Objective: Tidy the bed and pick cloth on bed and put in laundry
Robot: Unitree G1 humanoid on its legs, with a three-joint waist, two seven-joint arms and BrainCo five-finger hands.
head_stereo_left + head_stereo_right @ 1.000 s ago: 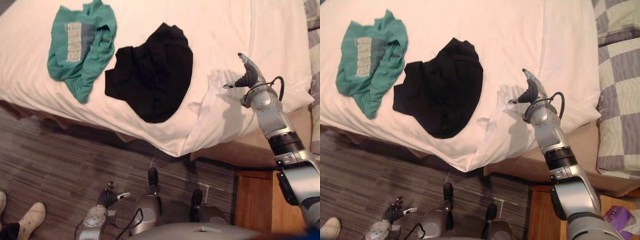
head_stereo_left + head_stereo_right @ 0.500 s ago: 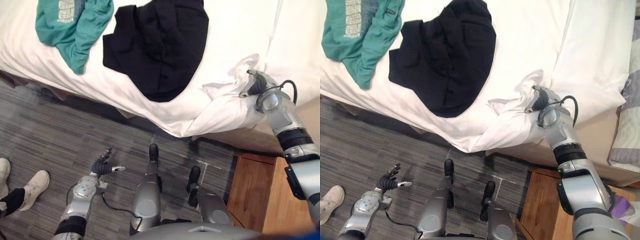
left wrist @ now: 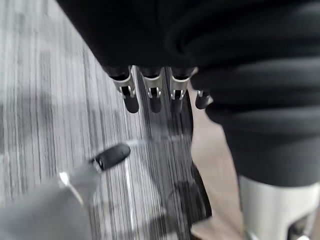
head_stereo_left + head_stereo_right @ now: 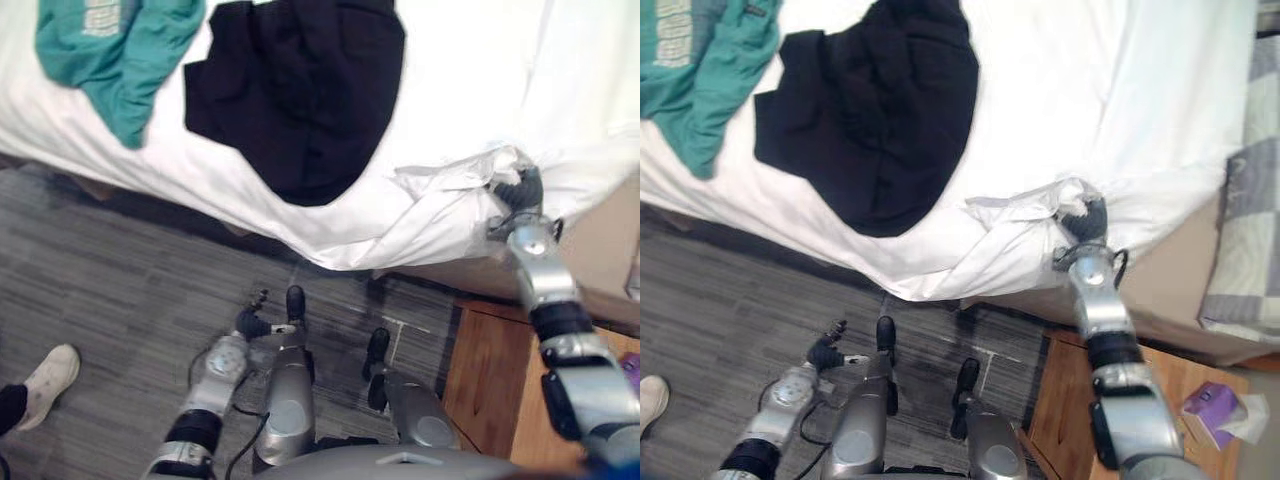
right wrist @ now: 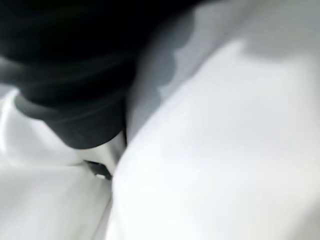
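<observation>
right robot hand [image 4: 520, 190] at bunched sheet [image 4: 440, 195]
i can't tell its grip. left robot hand [image 3: 149, 90] open, low over floor [image 4: 100, 270]. black cloth [image 4: 300, 90] lies on bed [image 4: 470, 60].

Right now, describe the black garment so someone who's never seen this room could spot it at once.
Start at the white bed across the top of the head views. Near its floor-side edge lies a crumpled black garment, just right of a teal printed shirt. It is the only dark thing on the bed.
</observation>
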